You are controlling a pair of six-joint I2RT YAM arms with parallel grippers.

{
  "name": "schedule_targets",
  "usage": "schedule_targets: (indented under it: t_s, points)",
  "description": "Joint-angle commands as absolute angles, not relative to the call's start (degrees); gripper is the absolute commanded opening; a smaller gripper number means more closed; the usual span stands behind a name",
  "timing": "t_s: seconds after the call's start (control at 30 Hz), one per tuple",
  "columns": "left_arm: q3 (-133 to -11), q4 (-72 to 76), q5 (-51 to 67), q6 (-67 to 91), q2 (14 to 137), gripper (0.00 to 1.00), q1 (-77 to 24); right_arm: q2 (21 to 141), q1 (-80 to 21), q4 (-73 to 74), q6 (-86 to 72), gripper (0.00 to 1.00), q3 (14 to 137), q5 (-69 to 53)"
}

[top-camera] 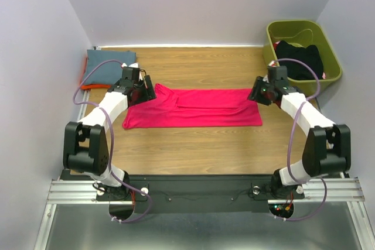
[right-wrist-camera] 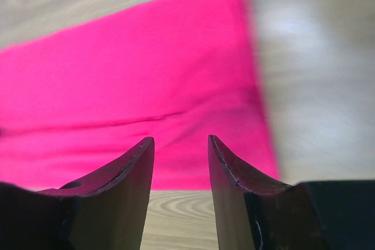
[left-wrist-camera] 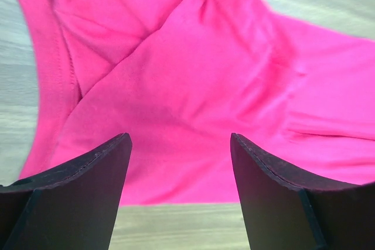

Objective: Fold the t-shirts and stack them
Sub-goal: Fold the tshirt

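Now, pink t-shirt (top-camera: 193,109) lies folded lengthwise on desk (top-camera: 193,150). Left hand (left-wrist-camera: 180,139) spread, empty, over its left end; right hand (right-wrist-camera: 180,139) spread, empty, over its right end. Best to pinch both ends level, then fold across. Blue-grey shirt (top-camera: 108,62) far left; black garment (top-camera: 302,57) in bin (top-camera: 293,27).

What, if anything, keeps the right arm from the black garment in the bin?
Probably nothing, so yes, it looks reachable. The right gripper hovers open by the pink shirt's end, the bin sits just beyond it, and the black garment lies uncovered inside.
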State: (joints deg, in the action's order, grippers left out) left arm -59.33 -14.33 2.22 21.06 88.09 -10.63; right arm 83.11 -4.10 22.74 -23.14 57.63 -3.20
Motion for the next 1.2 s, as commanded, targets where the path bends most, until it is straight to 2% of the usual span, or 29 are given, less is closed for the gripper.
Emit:
schedule_targets:
  t_s: [0.0, 0.13, 0.43, 0.6, 0.8, 1.17]
  points:
    - [-58.8, -16.3, 1.0, 20.2, 83.6, 0.80, -10.8, 88.5, -7.2, 22.6, -14.9, 0.48, 62.2, -4.2]
    - [-56.9, -15.9, 0.5, 18.7, 83.3, 0.80, -10.8, 93.0, -9.5, 22.9, -9.7, 0.47, 66.0, -3.4]
    - [-53.4, -13.9, -2.9, 18.5, 85.1, 0.80, -10.8, 98.2, -13.3, 24.2, -10.1, 0.48, 68.2, -0.4]
    - [-52.7, -13.0, -2.9, 18.1, 86.0, 0.80, -10.8, 98.3, -15.1, 25.0, -8.2, 0.48, 68.5, 9.6]
    - [-52.1, -12.2, -4.1, 17.8, 86.1, 0.80, -10.7, 98.3, -15.1, 26.3, -14.8, 0.50, 68.6, 23.7]
    - [-50.8, -11.1, -5.4, 17.3, 87.1, 0.79, -10.8, 103.7, -15.1, 30.2, -20.7, 0.51, 71.8, 26.9]
